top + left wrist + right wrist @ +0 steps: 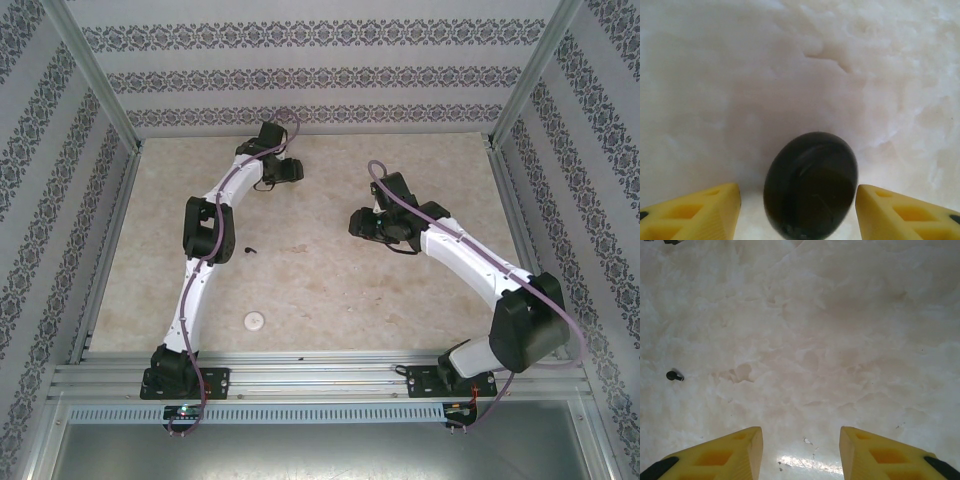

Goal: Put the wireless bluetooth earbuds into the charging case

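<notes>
Left jaws: my left gripper [797,194] stands apart, its yellow fingers [705,212] on either side of a dark round puck [811,186], with a gap showing only on the left.
Right jaws: my right gripper [801,437] is apart too, holding nothing, over the bare table [850,330].
Earbud: one tiny black earbud [674,375] lies on the table, off to the left of my right fingers. From above it sits beside my left arm's elbow, well apart from both grippers.
Case: I take the dark puck for the charging case. I cannot tell whether its lid is shut.
White puck: a white puck [256,320] rests near the front edge, between my two bases.
Risk, left: the puck is smooth and rounded, so closing off-centre could squirt it out sideways.
Risk, right: the earbud is bean-small, so a slightly skewed pinch would flick it across the table.
Risk, order: if the lid is down, bringing an earbud over gains nothing.
</notes>
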`<move>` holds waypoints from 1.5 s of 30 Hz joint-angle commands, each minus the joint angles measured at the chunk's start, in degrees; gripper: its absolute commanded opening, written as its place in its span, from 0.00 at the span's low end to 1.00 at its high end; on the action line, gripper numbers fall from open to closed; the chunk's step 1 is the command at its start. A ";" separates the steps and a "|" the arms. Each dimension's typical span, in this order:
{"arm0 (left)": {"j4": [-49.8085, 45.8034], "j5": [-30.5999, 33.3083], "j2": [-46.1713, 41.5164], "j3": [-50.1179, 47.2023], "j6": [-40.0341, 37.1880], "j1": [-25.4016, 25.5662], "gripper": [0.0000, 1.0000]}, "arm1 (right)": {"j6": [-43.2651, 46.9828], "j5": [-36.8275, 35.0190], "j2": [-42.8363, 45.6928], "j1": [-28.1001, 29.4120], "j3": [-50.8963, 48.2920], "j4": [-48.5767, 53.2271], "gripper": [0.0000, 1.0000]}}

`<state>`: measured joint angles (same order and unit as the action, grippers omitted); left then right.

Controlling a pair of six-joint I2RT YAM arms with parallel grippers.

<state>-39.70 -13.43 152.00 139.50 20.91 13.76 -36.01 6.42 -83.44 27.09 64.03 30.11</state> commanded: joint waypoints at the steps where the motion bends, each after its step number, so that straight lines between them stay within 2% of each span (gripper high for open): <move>1: 0.94 -0.19 1.88 1.95 -2.04 -0.41 0.63 | 0.25 -0.97 -0.93 -0.46 1.83 -0.47 0.44; 6: 1.16 0.71 2.99 2.14 -3.87 0.13 0.63 | 0.41 -1.02 -0.99 -0.46 1.99 -0.32 0.44; 12: 2.21 1.34 3.83 2.37 -5.43 0.08 0.57 | 0.65 -1.05 -0.83 -0.39 1.65 -0.12 0.44; 19: 2.78 1.37 5.14 4.23 -7.06 0.17 0.63 | 0.30 -0.70 -1.09 -0.46 1.30 -0.08 0.44; 24: 2.47 1.11 6.24 5.96 -7.03 0.23 0.62 | 0.06 -0.47 -1.36 -0.46 1.21 -0.31 0.44; 34: -1.60 -0.49 6.70 8.17 -7.73 0.42 0.53 | -0.73 -0.24 -0.03 -0.46 0.33 -0.23 0.44; 39: -2.97 -2.27 3.73 4.05 -8.58 1.05 0.52 | -1.42 -0.51 2.36 -0.38 -0.97 0.10 0.44; 45: 5.68 -7.20 -6.73 -13.86 -8.67 1.55 0.51 | -2.48 -0.40 5.68 -0.15 -2.85 0.46 0.44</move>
<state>-34.13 -16.12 148.97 132.18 13.26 14.13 -37.39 6.44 -79.75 27.11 62.26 30.24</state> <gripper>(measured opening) 0.510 0.440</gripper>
